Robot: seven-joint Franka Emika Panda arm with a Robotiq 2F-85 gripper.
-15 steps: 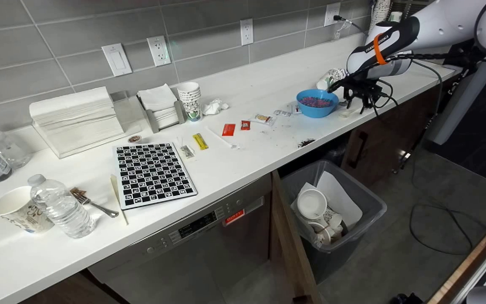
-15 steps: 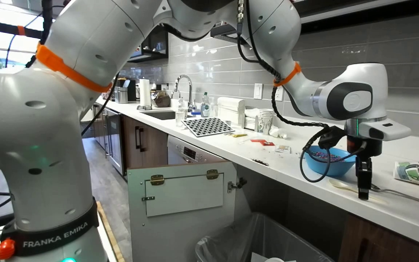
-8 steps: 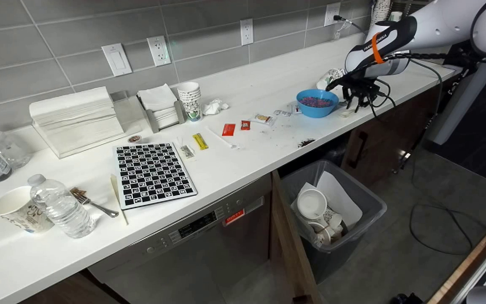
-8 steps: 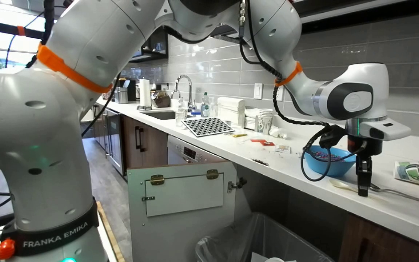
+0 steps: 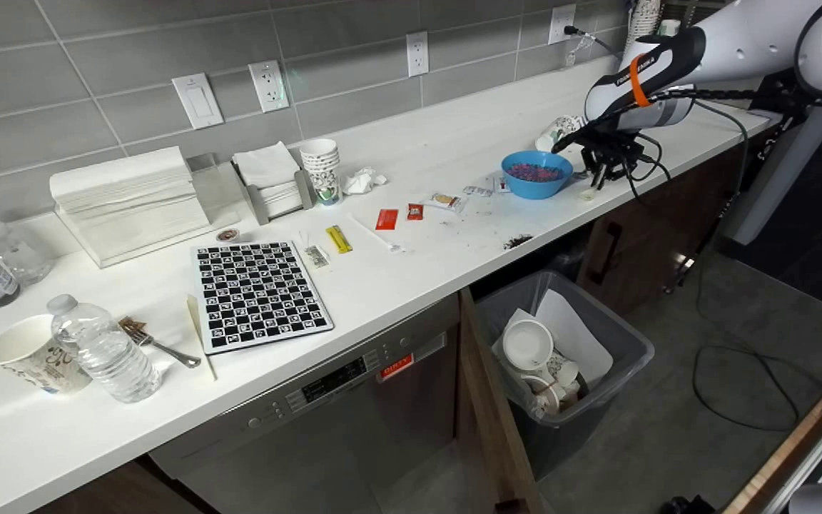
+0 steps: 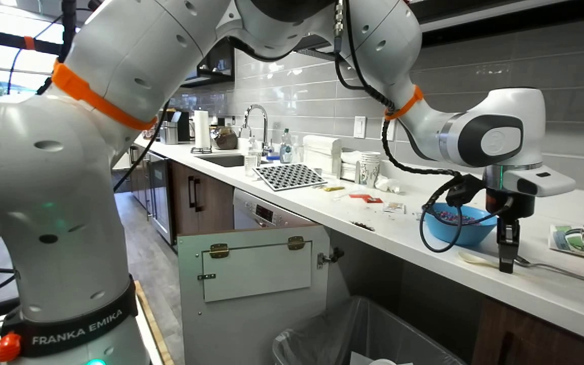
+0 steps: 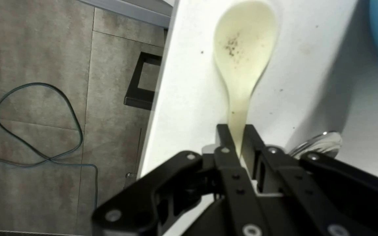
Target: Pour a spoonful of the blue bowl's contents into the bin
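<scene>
A cream plastic spoon (image 7: pixel 245 42) lies along the counter's front edge, its bowl dotted with dark specks. Both fingertips of my gripper (image 7: pixel 237 134) press against the spoon's handle from either side, so it is shut on it. The hand points straight down at the counter, seen in both exterior views. Beside it stands the blue bowl (image 5: pixel 536 188), filled with small pink and blue bits (image 5: pixel 532 172); in the wrist view only a piece of its side shows. Below the counter is the bin (image 5: pixel 569 434), a dark grey container with a clear liner, holding white cups and paper.
A metal utensil (image 6: pixel 568 272) lies close to the gripper on the bowl side. A patterned paper cup (image 6: pixel 583 243) rests on its side farther off. The cupboard door (image 6: pixel 256 284) stands swung out beside the bin. Packets (image 5: pixel 386 219) and dark crumbs (image 5: pixel 518 242) are scattered along the counter.
The fingers have come together from a wide spread and now pinch the spoon's handle. The hand has shifted slightly toward the bowl. Bowl and bin have stayed put.
</scene>
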